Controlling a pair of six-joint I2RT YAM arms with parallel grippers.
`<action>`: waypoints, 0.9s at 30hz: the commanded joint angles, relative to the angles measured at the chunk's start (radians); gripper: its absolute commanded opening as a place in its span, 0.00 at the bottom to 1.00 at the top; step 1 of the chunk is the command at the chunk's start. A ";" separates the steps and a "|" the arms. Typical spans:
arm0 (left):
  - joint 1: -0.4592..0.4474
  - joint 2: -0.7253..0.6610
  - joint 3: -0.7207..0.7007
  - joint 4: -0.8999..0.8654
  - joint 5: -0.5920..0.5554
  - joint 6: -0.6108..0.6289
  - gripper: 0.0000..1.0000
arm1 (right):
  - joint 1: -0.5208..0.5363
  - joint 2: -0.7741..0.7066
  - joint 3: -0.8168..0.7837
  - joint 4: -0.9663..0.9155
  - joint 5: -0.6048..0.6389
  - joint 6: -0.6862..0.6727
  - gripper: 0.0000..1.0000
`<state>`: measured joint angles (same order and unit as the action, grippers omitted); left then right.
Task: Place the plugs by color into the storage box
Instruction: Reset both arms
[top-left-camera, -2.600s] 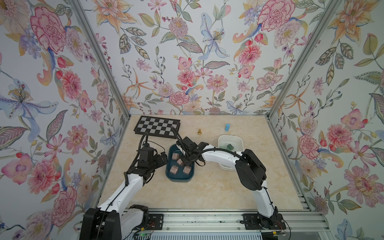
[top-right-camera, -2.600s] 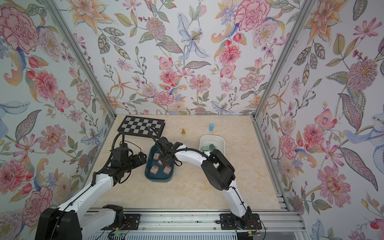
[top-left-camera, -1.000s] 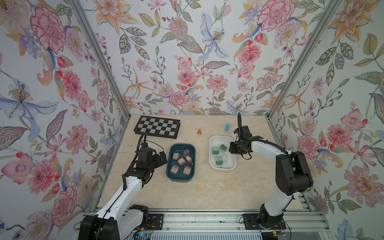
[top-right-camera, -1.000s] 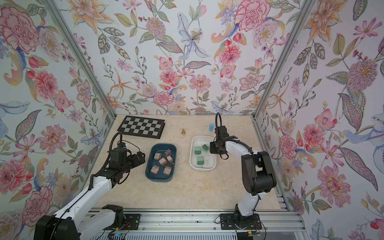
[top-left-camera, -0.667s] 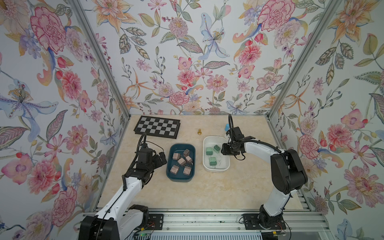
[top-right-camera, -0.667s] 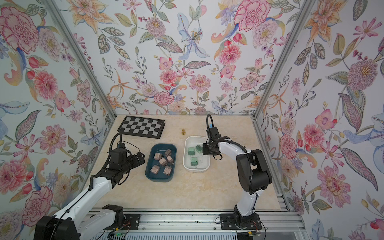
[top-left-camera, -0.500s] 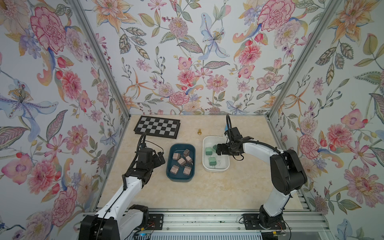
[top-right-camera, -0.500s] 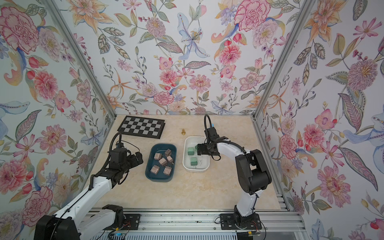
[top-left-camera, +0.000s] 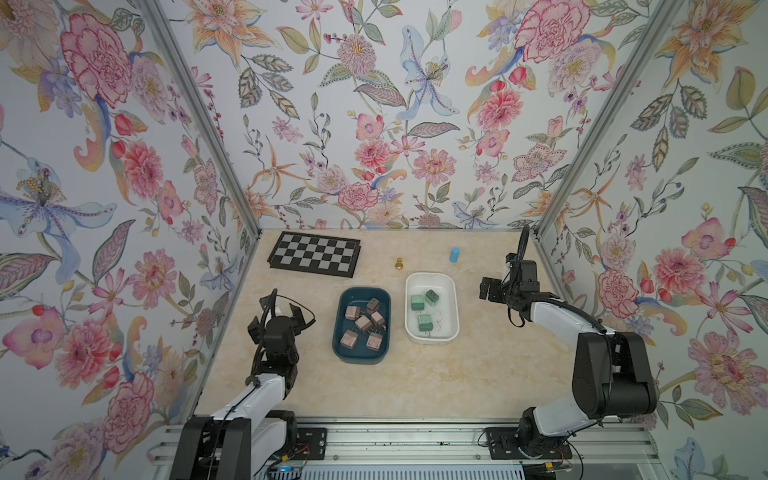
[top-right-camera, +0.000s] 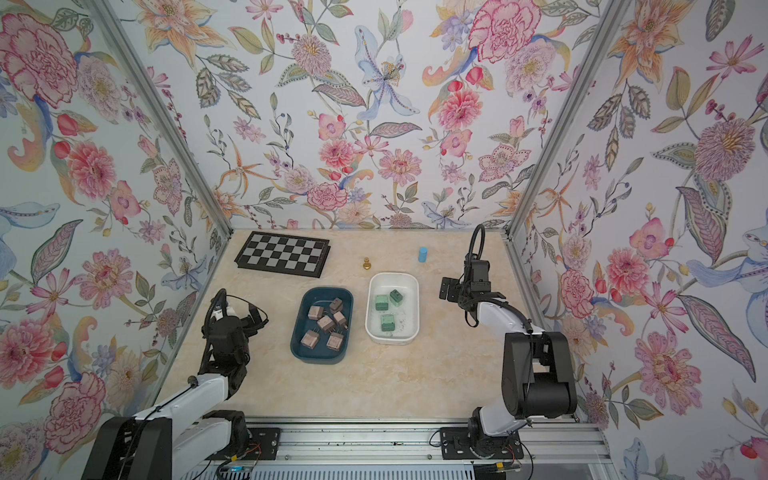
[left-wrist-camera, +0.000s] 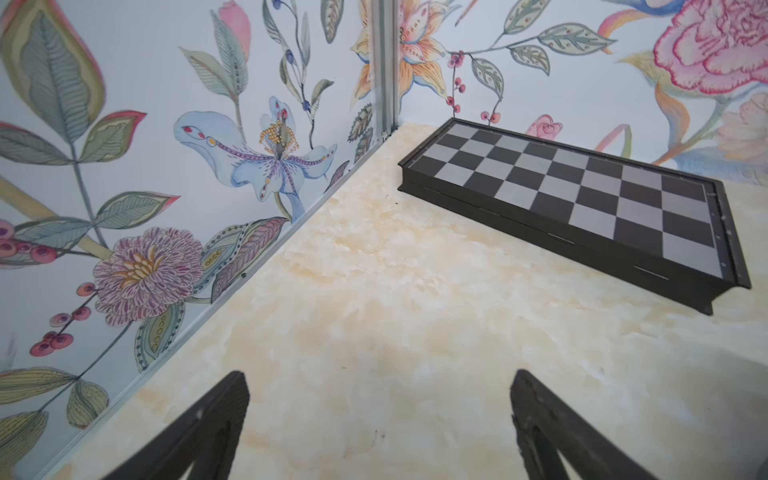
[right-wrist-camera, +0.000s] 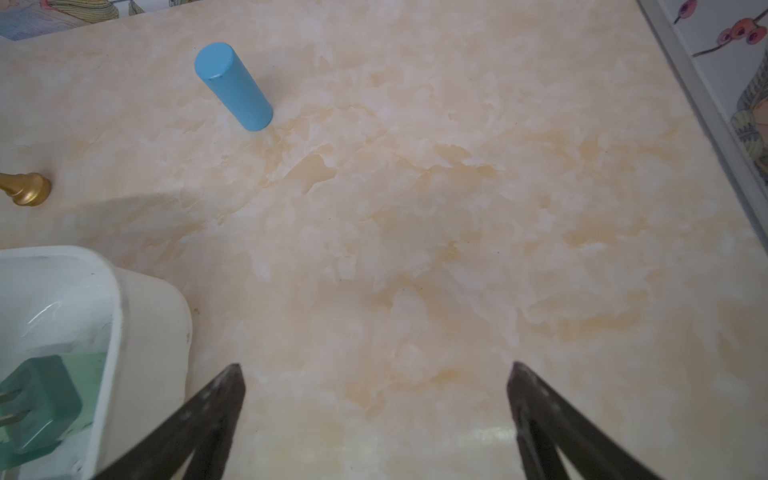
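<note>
Marbled beige tabletop (top-left-camera: 415, 386) is walled in by flowered paper. Nearest, the left gripper (left-wrist-camera: 379, 380) is held above bare surface, well apart from the boxes. Beyond it, six pink plugs (top-left-camera: 363, 323) are seen lying in the blue box (top-left-camera: 360, 360), and three green plugs (top-left-camera: 417, 302) in the white box (top-left-camera: 445, 291) just beside it. No plug is seen loose on the table.

The sorting is judged complete, so only a retreat is called for. The arms should be drawn back high and clear of the rims, so that neither box is nudged.

Farther back, the right gripper (right-wrist-camera: 374, 370) is spread wide and empty near the white box, touching nothing. The left gripper is likewise fully released and bare. The pawn (top-left-camera: 399, 264), cylinder (top-left-camera: 454, 254) and chessboard (top-left-camera: 313, 253) at the far edge should be left alone.
</note>
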<state>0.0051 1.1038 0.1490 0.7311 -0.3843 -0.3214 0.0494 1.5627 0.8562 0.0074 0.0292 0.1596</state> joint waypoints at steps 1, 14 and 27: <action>0.056 0.115 0.000 0.351 0.105 0.071 0.99 | -0.015 0.054 -0.062 0.224 0.039 -0.073 1.00; 0.076 0.471 -0.134 0.977 0.358 0.211 0.99 | -0.014 -0.028 -0.373 0.743 0.033 -0.202 1.00; 0.023 0.443 0.040 0.686 0.435 0.315 1.00 | -0.021 -0.022 -0.560 1.080 0.033 -0.193 1.00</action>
<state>0.0334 1.5558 0.1886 1.4048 0.0238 -0.0429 0.0303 1.5444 0.2871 1.0107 0.0608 -0.0158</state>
